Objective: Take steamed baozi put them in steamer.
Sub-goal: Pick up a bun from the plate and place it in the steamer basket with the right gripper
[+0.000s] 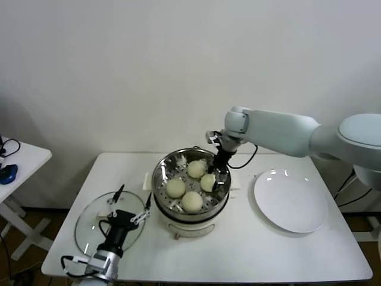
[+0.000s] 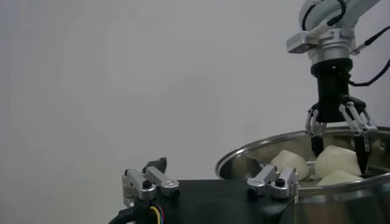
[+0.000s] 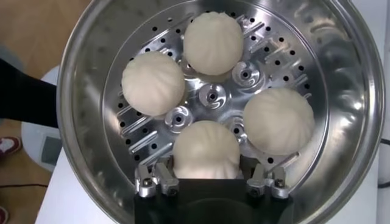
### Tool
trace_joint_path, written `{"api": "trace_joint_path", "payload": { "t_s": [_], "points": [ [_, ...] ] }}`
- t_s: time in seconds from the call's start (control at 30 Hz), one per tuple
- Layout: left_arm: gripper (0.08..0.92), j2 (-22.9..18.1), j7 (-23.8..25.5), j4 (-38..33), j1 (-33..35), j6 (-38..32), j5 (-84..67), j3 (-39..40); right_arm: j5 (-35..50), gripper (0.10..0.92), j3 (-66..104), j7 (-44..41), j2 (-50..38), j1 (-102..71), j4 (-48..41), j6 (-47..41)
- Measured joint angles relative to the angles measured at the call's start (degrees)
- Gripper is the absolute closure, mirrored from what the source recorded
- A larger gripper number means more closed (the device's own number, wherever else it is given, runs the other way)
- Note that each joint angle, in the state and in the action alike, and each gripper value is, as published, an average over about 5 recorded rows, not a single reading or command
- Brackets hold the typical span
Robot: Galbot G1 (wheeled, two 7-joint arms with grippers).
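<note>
- You are at the last placement: all four steamed baozi (image 3: 214,42) sit on the perforated tray inside the steamer (image 1: 162,171), and the white plate (image 1: 290,199) to the steamer's right is bare.
- The right end effector (image 1: 218,174) reaches down into the steamer's right side, its fingers (image 3: 153,178) straddling the fourth bun (image 3: 206,150). They look widely parted around it; I judge this as the release under way, not a firm grip.
- Your next move calls for spreading those fingers clear of the dough, then lifting straight up past the steamer rim without nudging the neighbouring buns.
- The right arm stretches in from the steamer's right, wrist bent downward.
- The left end effector (image 1: 128,205) idles wide open over the glass lid (image 1: 89,219), left of the steamer on the desk (image 1: 250,250).
</note>
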Motion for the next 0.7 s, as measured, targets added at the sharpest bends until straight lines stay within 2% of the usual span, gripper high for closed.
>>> {"api": "trace_joint_path", "payload": {
  "t_s": [0.13, 0.33, 0.7],
  "points": [
    [0.177, 0.04, 0.0, 0.0, 0.05, -0.02, -0.01, -0.03, -0.47, 0.292, 0.13, 0.04, 0.1, -0.16, -0.16, 0.24],
    [0.177, 0.01, 0.0, 0.2, 0.03, -0.09, -0.01, -0.04, -0.57, 0.208, 0.23, -0.04, -0.1, -0.19, 0.13, 0.65],
    [0.177, 0.01, -0.41, 0.77, -0.34, 0.0, 0.0, -0.65, 0.31, 0.203, 2.15, -1.17, -1.76, 1.6, 2.1, 1.1]
  ]
}}
